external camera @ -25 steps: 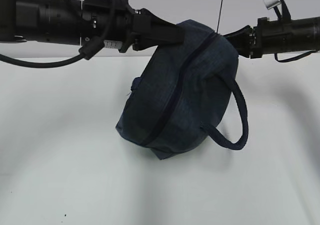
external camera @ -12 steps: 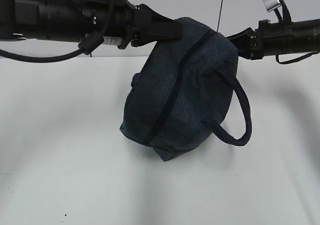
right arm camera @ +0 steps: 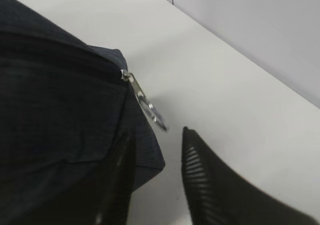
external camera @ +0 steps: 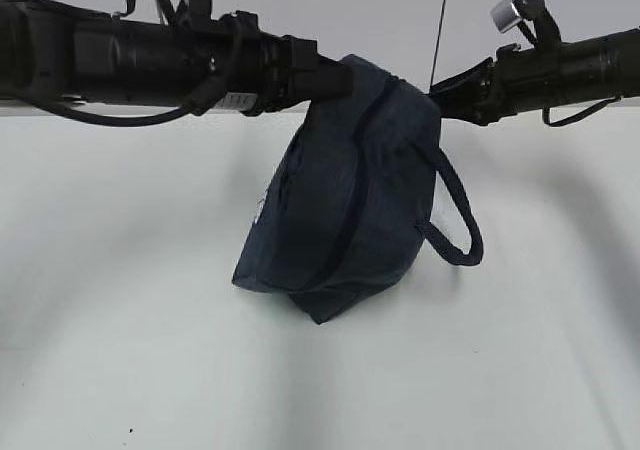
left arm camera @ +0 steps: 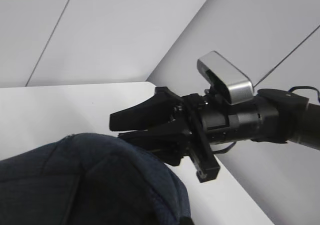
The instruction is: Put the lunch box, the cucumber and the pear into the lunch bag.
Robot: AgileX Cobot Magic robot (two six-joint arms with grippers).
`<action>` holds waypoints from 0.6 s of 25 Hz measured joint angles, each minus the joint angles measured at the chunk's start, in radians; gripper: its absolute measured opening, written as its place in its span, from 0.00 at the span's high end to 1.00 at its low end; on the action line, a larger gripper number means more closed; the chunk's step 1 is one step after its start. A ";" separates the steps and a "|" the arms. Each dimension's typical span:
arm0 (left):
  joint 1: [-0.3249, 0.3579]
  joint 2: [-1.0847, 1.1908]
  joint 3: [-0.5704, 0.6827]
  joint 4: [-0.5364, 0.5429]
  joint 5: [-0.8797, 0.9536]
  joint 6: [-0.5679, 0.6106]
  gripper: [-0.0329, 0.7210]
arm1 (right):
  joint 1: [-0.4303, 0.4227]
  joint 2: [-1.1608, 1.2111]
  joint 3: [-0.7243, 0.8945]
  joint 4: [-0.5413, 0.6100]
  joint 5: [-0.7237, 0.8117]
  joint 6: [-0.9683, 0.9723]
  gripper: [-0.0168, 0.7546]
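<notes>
The dark navy lunch bag point(external camera: 350, 200) hangs by its top left corner from my left gripper point(external camera: 338, 78), which is shut on the fabric. Its bottom tip is at the table. The zipper runs closed down its face, and a loop handle point(external camera: 462, 220) hangs on its right. My right gripper point(external camera: 440, 92) is at the bag's top right corner with its jaws apart. In the right wrist view point(right arm camera: 155, 150) the bag's corner point(right arm camera: 55, 95) and the metal ring pull point(right arm camera: 154, 114) lie just ahead of it. The bag fills the bottom of the left wrist view point(left arm camera: 85, 180). No lunch box, cucumber or pear shows.
The white table point(external camera: 120, 300) spreads all round the bag, with a grey wall behind it. A thin dark line point(external camera: 438, 20) runs up the wall above the bag. The right arm with its silver camera point(left arm camera: 225, 77) shows in the left wrist view.
The bag was stretched wide between both grippers. Now its right side has dropped, and it hangs narrower and steeper from the left gripper. The right gripper's jaws stand open.
</notes>
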 joint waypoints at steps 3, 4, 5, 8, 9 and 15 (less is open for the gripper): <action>0.000 0.009 -0.002 0.000 -0.044 0.000 0.82 | 0.002 0.000 0.000 -0.001 -0.003 0.039 0.43; 0.000 0.009 -0.002 0.000 -0.061 0.000 0.77 | 0.002 0.000 0.000 -0.004 -0.006 0.058 0.41; 0.001 0.009 -0.002 0.000 -0.074 0.000 0.69 | 0.002 0.000 0.000 -0.011 -0.008 0.079 0.40; 0.002 0.009 -0.002 0.000 -0.108 0.000 0.46 | 0.002 0.000 0.000 -0.054 -0.046 0.181 0.39; 0.002 0.009 -0.002 0.000 -0.119 0.000 0.40 | 0.002 -0.002 0.000 -0.083 -0.066 0.219 0.38; 0.019 0.000 -0.002 0.000 -0.152 0.000 0.32 | 0.004 -0.055 0.000 -0.301 -0.114 0.492 0.38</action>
